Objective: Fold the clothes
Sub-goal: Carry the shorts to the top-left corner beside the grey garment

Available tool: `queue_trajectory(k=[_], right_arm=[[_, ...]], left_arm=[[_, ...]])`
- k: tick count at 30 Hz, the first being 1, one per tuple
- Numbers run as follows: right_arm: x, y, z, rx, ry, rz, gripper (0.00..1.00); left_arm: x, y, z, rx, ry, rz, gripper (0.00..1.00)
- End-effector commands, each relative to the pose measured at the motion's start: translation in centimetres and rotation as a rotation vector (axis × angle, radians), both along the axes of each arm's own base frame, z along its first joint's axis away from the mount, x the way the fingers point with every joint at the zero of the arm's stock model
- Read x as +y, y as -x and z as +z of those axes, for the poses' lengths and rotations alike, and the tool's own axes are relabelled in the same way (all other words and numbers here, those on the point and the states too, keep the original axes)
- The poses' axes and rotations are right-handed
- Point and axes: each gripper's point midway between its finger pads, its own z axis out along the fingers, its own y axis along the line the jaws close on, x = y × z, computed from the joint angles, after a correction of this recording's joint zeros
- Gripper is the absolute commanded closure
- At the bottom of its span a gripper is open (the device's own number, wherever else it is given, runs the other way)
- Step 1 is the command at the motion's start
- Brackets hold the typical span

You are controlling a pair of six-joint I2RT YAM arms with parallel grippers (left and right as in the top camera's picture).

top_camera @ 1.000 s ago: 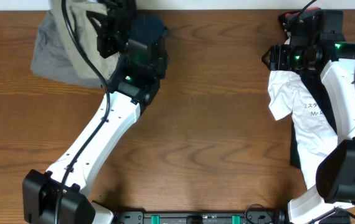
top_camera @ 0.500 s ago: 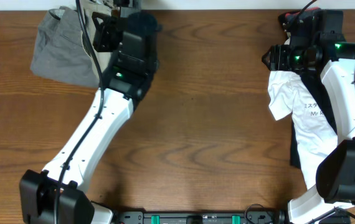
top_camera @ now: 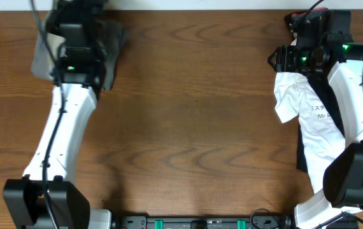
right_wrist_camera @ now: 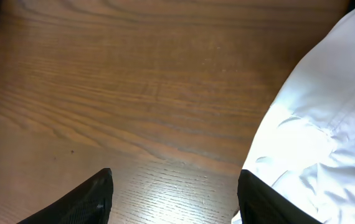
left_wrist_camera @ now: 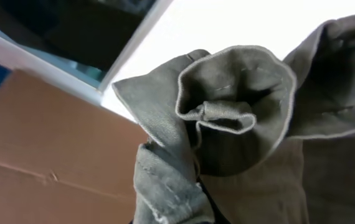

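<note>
The khaki-olive shorts (top_camera: pixel 41 58) hang from my left gripper over the table's far left back corner, partly under my left arm, with a flap hanging to the right. In the left wrist view the shorts (left_wrist_camera: pixel 246 118) fill the middle and right of the frame, a hemmed leg opening curled open. My left gripper (top_camera: pixel 74 14) sits over them; its jaws (left_wrist_camera: pixel 193 211) are almost hidden by a fold of cloth pinched between them. My right gripper (top_camera: pixel 282 58) is open and empty at the back right; its fingers (right_wrist_camera: pixel 174 196) hover over bare wood beside the white T-shirt.
A white printed T-shirt (top_camera: pixel 315 114) lies along the right side under my right arm and also shows in the right wrist view (right_wrist_camera: pixel 327 130). A black garment (top_camera: pixel 301 159) shows beneath it. Brown cardboard (left_wrist_camera: pixel 47 155) lies beyond the table's back edge.
My left arm has swung left along the back edge with the shorts in its jaws, dragging the cloth with it. The right arm has not moved.
</note>
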Motion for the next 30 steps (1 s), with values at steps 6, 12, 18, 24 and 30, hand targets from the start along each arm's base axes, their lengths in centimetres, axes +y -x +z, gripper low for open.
queue_trajectory(k=[6,12,18,24,30], right_arm=[[0.1,0.2,-0.6,0.017,-0.004,0.006,0.38],[1.2,0.3,-0.6,0.016,-0.002,0.030,0.38],[1.8,0.3,-0.6,0.016,-0.002,0.043,0.38],[1.8,0.2,-0.5,0.012,-0.002,0.043,0.38],[1.8,0.2,-0.5,0.012,-0.002,0.043,0.38]], left_arm=[[5.3,-1.2,1.5,-0.058,-0.066,-0.049,0.94],[9.2,-3.4,-2.3,-0.055,-0.067,0.017,0.94],[10.5,-5.0,-6.5,-0.001,-0.056,0.036,0.94],[9.0,-5.9,-7.8,0.007,-0.032,0.009,0.94],[4.4,-6.9,-8.8,0.019,0.029,-0.064,0.94]])
